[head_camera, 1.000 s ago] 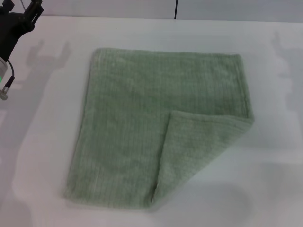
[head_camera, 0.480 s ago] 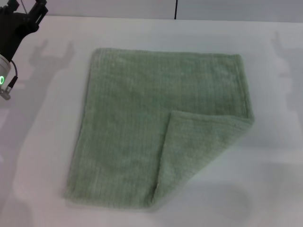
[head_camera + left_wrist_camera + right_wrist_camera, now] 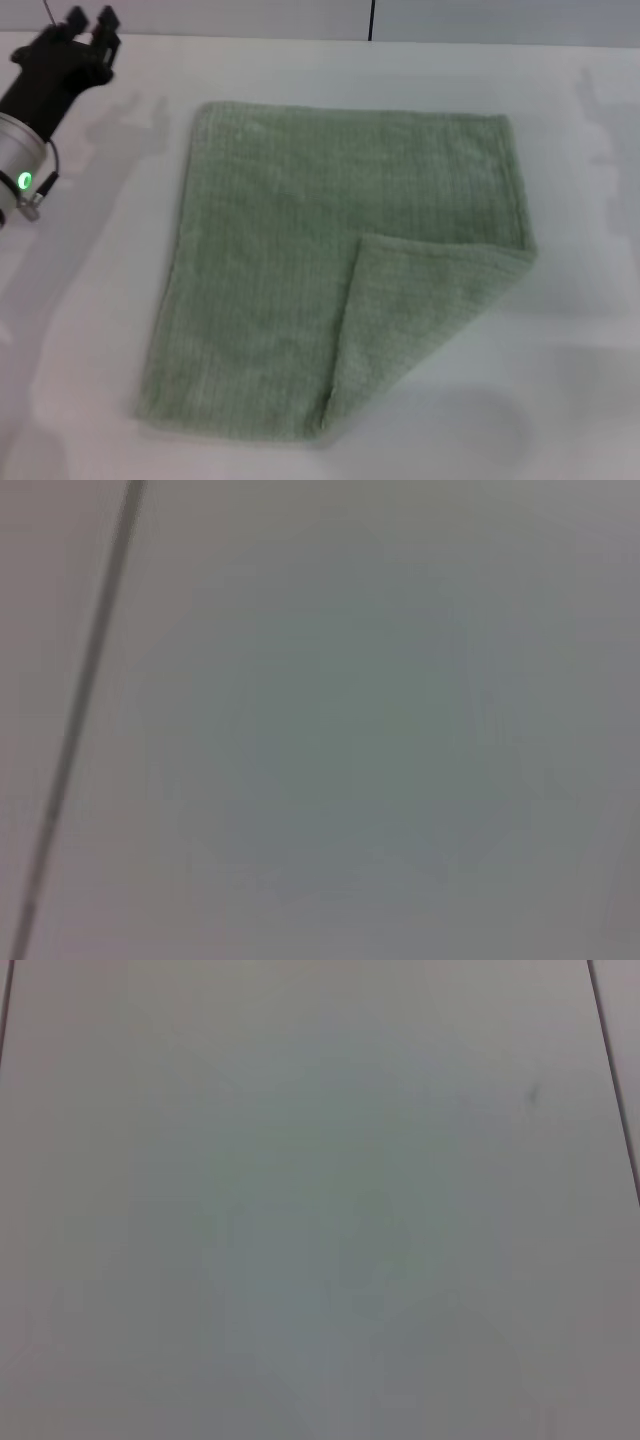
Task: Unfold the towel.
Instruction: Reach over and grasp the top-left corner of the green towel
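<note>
Pale green towel [image 3: 330, 270] lying flat on the white bench [image 3: 580, 380], pretty much centred in the head view. Mostly spread out, but not fully: near right corner flipped over onto the rest, making a triangular flap [image 3: 420, 320] with the fold line running from the right edge down to the near edge. Tip of that flap pointing toward the middle of the cloth. Ribbed stripes running front to back, hemmed edge visible along the far and right sides. Left and far edges look straight and flat against the bench.

Left gripper [image 3: 90, 22] up in the far left corner of the head view, hovering over bare bench, well apart from the towel and touching nothing. Black fingers [image 3: 76, 20] spread a little, gap visible between them, nothing held. Silver wrist section behind it with a small green light [image 3: 24, 181] glowing. Shadow of the arm falling on the bench between the gripper and the towel's far left corner.

Right gripper nowhere in the head view, only a faint shadow at the far right edge of the bench. Can't tell anything about its fingers.

Left wrist view just showing plain pale surface with a dark thin line [image 3: 80, 710] crossing it slantwise. Right wrist view same deal, plain pale surface, thin seams near the picture's edges.
</note>
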Controlling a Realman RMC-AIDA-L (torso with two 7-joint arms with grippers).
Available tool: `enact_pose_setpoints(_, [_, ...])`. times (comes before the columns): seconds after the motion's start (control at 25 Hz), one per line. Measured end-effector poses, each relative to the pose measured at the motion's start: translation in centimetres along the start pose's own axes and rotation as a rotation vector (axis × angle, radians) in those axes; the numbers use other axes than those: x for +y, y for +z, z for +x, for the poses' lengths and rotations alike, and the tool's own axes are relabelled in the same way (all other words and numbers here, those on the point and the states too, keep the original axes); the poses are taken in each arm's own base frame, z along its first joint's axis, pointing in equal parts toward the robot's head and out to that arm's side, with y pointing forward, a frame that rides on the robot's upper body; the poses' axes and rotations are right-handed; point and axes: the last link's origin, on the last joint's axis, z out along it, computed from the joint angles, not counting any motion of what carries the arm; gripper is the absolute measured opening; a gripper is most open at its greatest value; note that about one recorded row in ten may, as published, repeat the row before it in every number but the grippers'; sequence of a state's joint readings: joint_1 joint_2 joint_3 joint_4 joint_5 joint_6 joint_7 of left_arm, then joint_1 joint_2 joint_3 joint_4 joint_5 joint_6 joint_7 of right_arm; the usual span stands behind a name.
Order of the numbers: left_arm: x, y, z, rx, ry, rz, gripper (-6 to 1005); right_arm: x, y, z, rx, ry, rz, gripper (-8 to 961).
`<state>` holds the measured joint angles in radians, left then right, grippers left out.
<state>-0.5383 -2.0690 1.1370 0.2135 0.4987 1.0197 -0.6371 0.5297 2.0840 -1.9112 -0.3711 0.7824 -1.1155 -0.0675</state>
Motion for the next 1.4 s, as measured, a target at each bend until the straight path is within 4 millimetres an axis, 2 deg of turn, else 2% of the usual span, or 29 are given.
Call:
enact_pose_setpoints(0.2, [1.6,0.6,-0.5,-0.049,0.024,-0.087,409,0.0,-0.1,0.0,0.0,0.0,0.001,816])
enact_pose_setpoints(0.32, [2.9,1.4,-1.1,-0.105,0.028,-0.144,174,0.0,-0.1,0.0,0.0,0.0,0.002,816])
enact_pose_setpoints(0.52, [4.4,2.6,-2.1,-0.193,0.056,-0.18,-2,0.0,-0.1,0.1,0.007,0.0,-0.001,816])
enact_pose_setpoints(1.08, [4.6,4.6,-3.6,-0.366,0.133,-0.105,-2,1.0,0.1,0.1,0.01,-0.003,-0.039,816])
enact_pose_setpoints(1.4, [4.8,4.5,-4.4,-0.42,0.162,-0.108,-2,1.3,0.5,0.3,0.031,-0.004,-0.054,816])
